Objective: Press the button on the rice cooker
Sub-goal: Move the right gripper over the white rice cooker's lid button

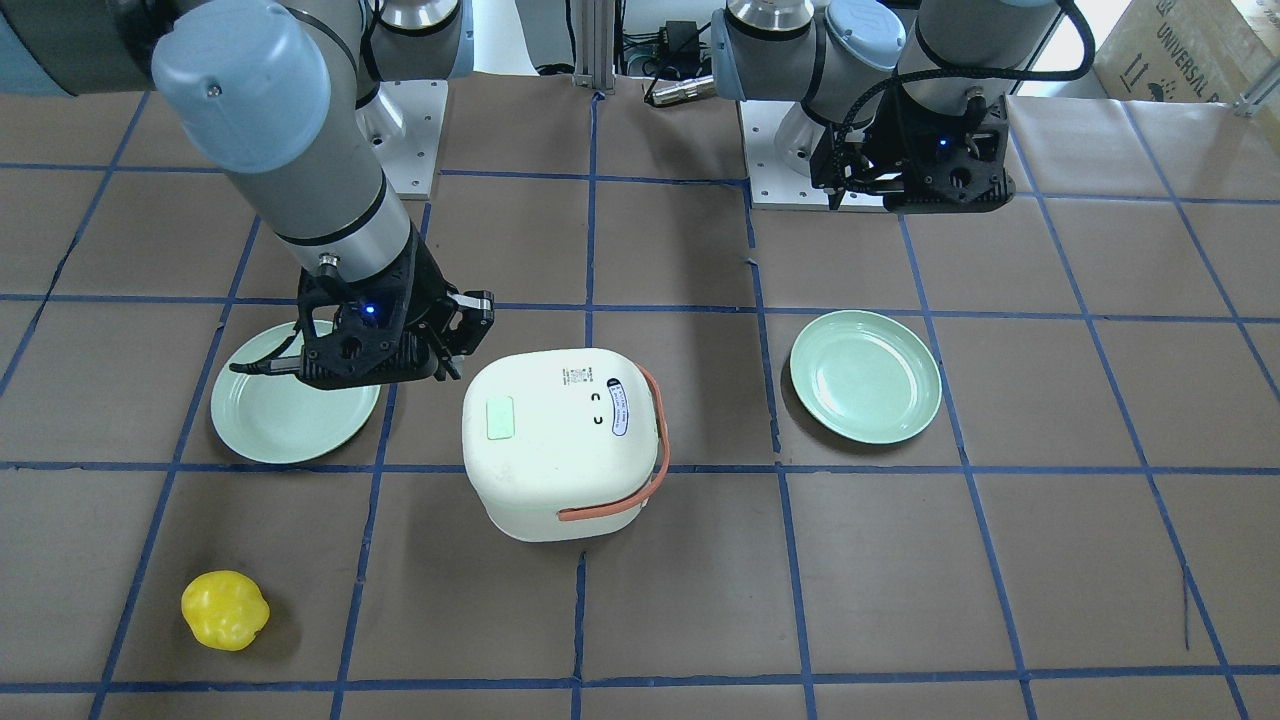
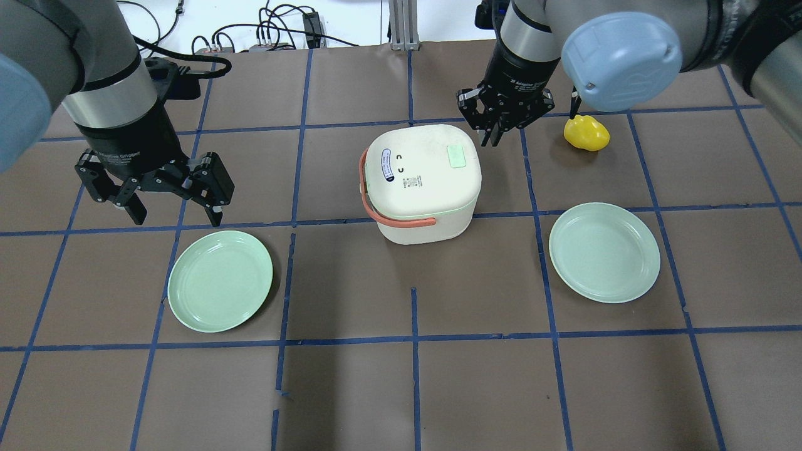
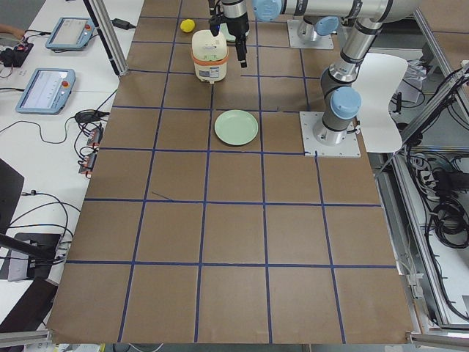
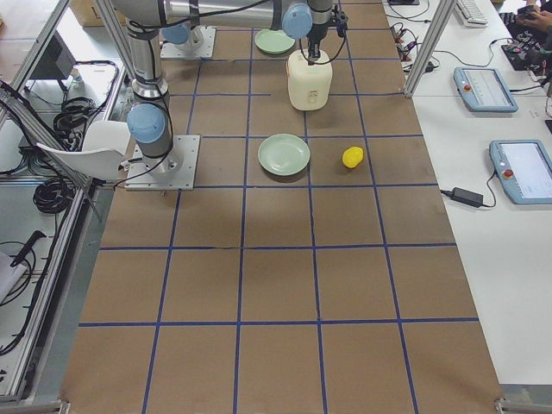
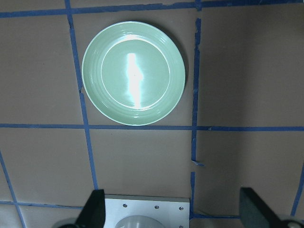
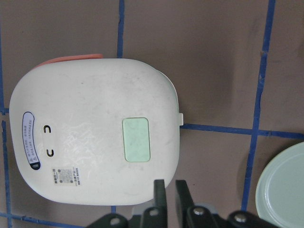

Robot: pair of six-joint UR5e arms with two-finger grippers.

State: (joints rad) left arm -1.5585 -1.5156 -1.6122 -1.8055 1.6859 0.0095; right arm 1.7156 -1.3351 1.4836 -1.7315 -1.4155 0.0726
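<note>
Right gripper (image 1: 465, 340) hangs just beside one cooker (image 1: 560, 440), mid-table; two plates, left plate (image 1: 865, 376) and right plate (image 1: 280, 430); one yellow object (image 1: 224, 609). Overhead: left gripper (image 2: 177, 219) spread wide. Right wrist: fingers (image 6: 160, 190) nearly together, near one green button (image 6: 136, 139).

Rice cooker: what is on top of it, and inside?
On the rice cooker lid sit a pale green panel, an oval label and a small sticker. The lid is shut, so its inside is hidden.
</note>
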